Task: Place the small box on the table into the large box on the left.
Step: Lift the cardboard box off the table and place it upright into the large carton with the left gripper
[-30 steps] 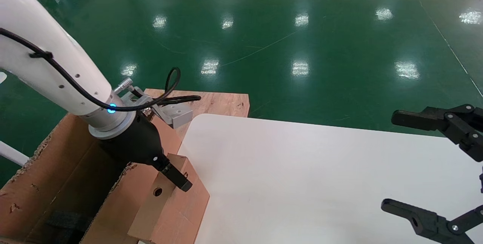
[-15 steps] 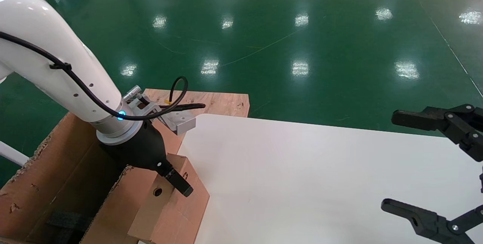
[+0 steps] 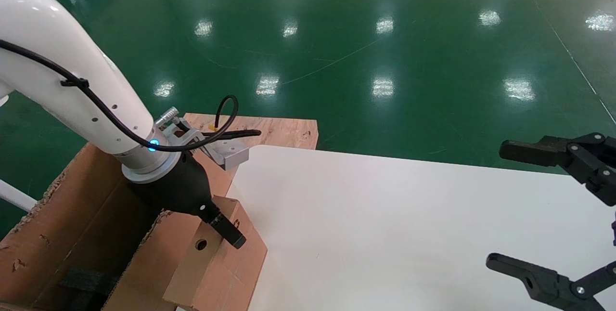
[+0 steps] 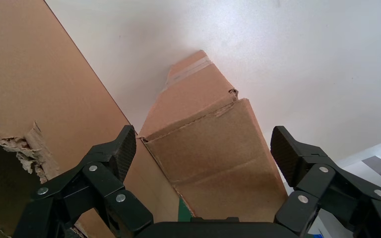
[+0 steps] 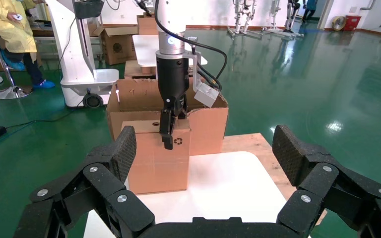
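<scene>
1. Left gripper (image 3: 219,224) barely shifted since half a second ago; wrist cable loop lower.
2. Jaws spread, straddling the small box (image 3: 216,263), smooth brown cardboard, lower left, on the table (image 3: 409,234) edge against the large box (image 3: 72,224), ragged-edged.
3. Right gripper (image 3: 553,214) parked lower right, jaws wide apart.

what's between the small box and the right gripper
Only bare white table. The head view shows nothing lying between the small box at its left edge and the open right gripper.
</scene>
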Robot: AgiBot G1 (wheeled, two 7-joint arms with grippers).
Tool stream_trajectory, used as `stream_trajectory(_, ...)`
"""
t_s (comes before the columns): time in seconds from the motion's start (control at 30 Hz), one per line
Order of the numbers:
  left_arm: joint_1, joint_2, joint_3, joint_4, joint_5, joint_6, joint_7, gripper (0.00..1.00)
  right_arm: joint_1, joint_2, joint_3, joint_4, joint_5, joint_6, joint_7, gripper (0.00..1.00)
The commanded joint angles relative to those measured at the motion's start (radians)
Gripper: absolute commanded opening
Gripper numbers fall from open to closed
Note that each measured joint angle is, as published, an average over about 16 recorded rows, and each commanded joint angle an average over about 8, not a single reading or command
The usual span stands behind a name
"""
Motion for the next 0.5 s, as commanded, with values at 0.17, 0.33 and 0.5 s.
stream_trajectory(0.17,-0.001,-0.001,-0.001,0.0,0.001,0.0,0.0,0.0,0.0,0.0,0.0,0.0,0.0,0.0,0.0,1.0)
stream_trajectory(0.33,-0.001,-0.001,-0.001,0.0,0.001,0.001,0.001,0.0,0.0,0.0,0.0,0.0,0.0,0.0,0.0,1.0)
stream_trajectory(0.5,-0.001,-0.001,-0.002,0.0,0.002,0.001,0.001,0.0,0.0,0.0,0.0,0.0,0.0,0.0,0.0,1.0)
